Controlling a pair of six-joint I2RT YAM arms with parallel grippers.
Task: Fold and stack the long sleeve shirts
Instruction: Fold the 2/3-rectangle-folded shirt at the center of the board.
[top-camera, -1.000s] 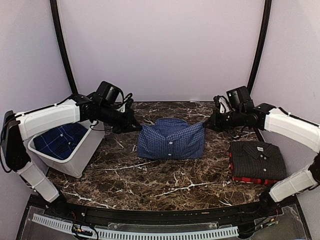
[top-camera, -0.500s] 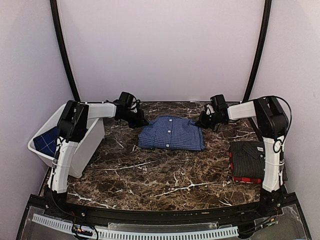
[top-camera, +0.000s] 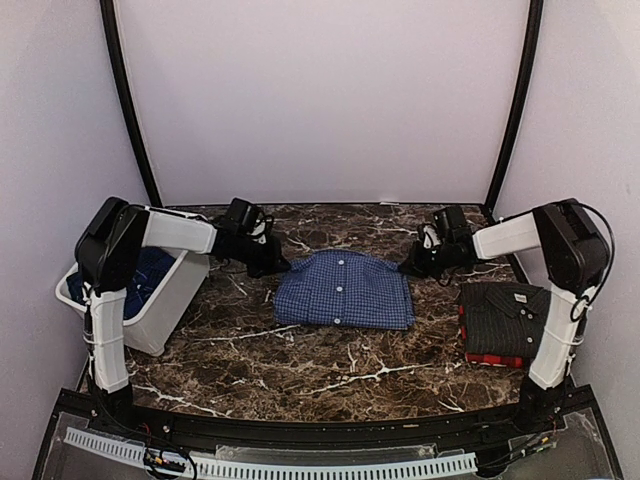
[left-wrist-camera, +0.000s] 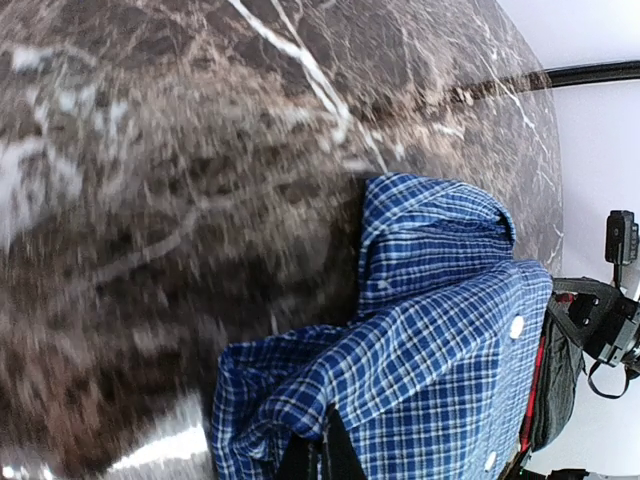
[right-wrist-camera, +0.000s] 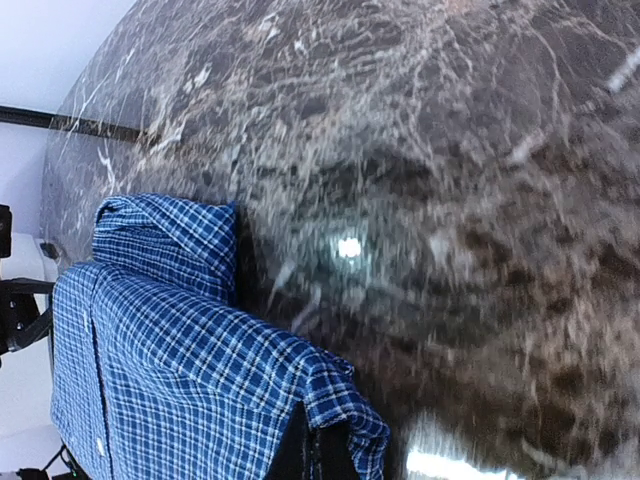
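Check shirt (top-camera: 345, 290) between claws | left claw (top-camera: 274, 268) pinches its corner | right claw (top-camera: 406, 270) likewise

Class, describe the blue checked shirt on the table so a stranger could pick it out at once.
On the dark marble table, look midway between the white bin at the left and the black pinstriped shirt at the right. The blue-and-white checked shirt lies folded there, the left gripper and right gripper pinching its far corners. It alone shows a light blue check.
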